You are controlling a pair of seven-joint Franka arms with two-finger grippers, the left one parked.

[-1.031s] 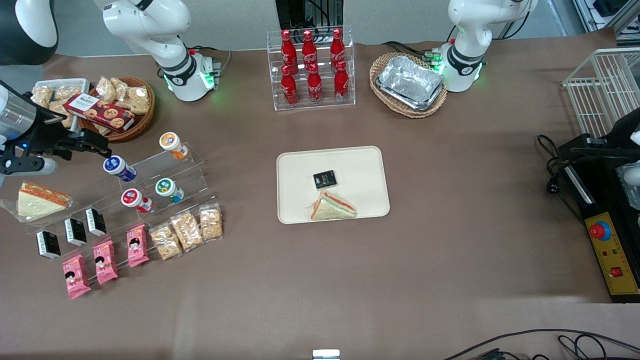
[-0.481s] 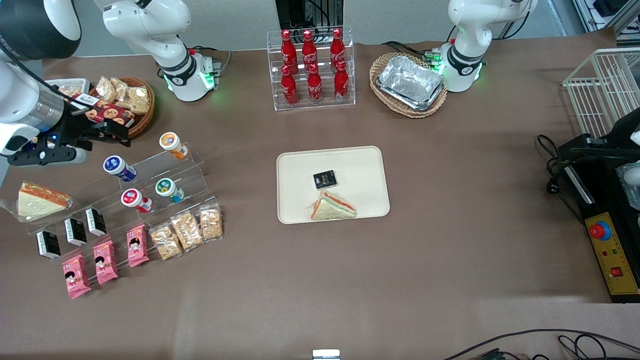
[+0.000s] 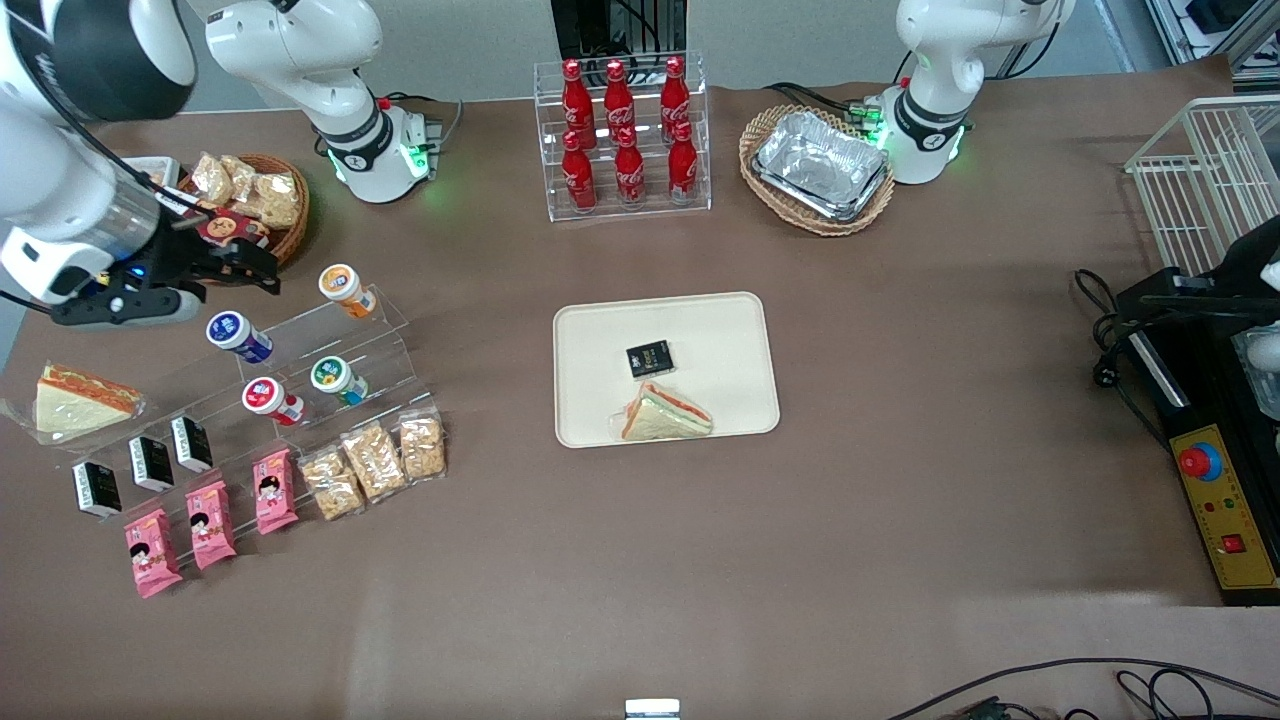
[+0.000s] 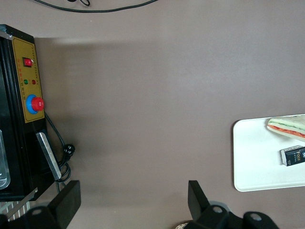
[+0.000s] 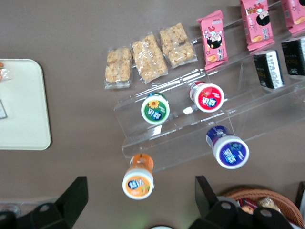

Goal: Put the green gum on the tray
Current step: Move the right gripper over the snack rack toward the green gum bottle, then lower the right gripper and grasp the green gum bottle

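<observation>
The surface is a brown-covered table (image 3: 900, 520). Near its middle the beige tray (image 3: 720, 330) is laid flat. Toward the working arm's end a clear acrylic stepped stand (image 3: 380, 330) is set, with three bagged oat bars (image 3: 373, 462) lined up nearer the front camera – touching side by side. A wrapped sandwich (image 3: 75, 398) is seen beside the stand. The gripper (image 3: 255, 268) is held above the table near a wicker snack basket (image 3: 290, 225). A cola rack (image 3: 622, 135) and a foil-tray basket (image 3: 818, 168) are placed farther from the camera.
</observation>
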